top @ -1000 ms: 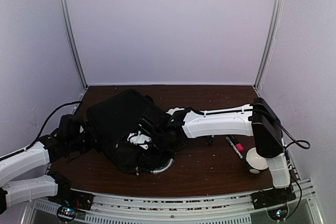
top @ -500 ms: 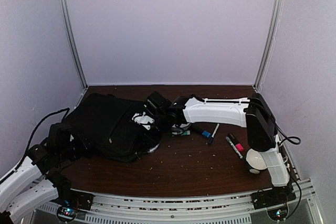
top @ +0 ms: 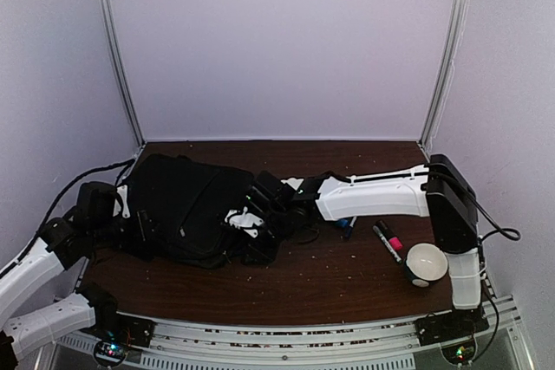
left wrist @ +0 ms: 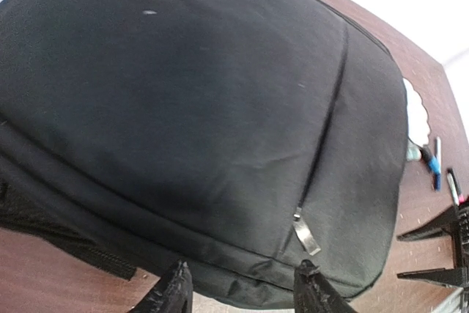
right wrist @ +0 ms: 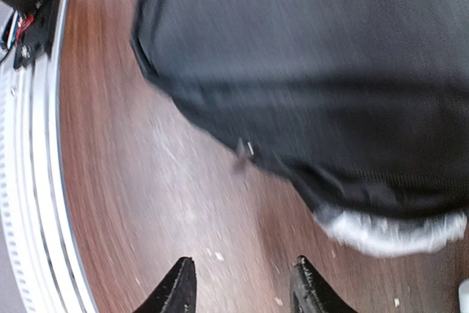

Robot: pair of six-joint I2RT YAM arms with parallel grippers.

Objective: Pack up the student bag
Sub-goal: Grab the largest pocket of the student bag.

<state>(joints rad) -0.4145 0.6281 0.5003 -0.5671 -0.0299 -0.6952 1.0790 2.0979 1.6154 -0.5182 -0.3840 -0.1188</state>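
The student bag (top: 186, 205) is a large black fabric backpack lying flat on the left half of the table. The left wrist view is almost filled by the bag (left wrist: 198, 100), with a silver zip pull (left wrist: 306, 234) near its closest edge. My left gripper (left wrist: 242, 285) is open at that edge, its tips apart on either side of the fabric rim without pinching it. Something white (top: 244, 218) pokes out at the bag's right end. My right gripper (right wrist: 240, 285) is open over bare wood, just short of the bag (right wrist: 322, 71); this view is motion-blurred.
On the wooden table (top: 329, 279), right of the bag, lie a blue marker (top: 347, 224) and a black marker with a pink band (top: 389, 243). A white round object (top: 426, 264) sits by the right arm's base. The table's metal front rail (right wrist: 29, 181) runs beside my right gripper.
My left gripper has gone from shut to open. The bag has slid left and flattened out. My right arm has swung over the bag's right end and come toward the front.
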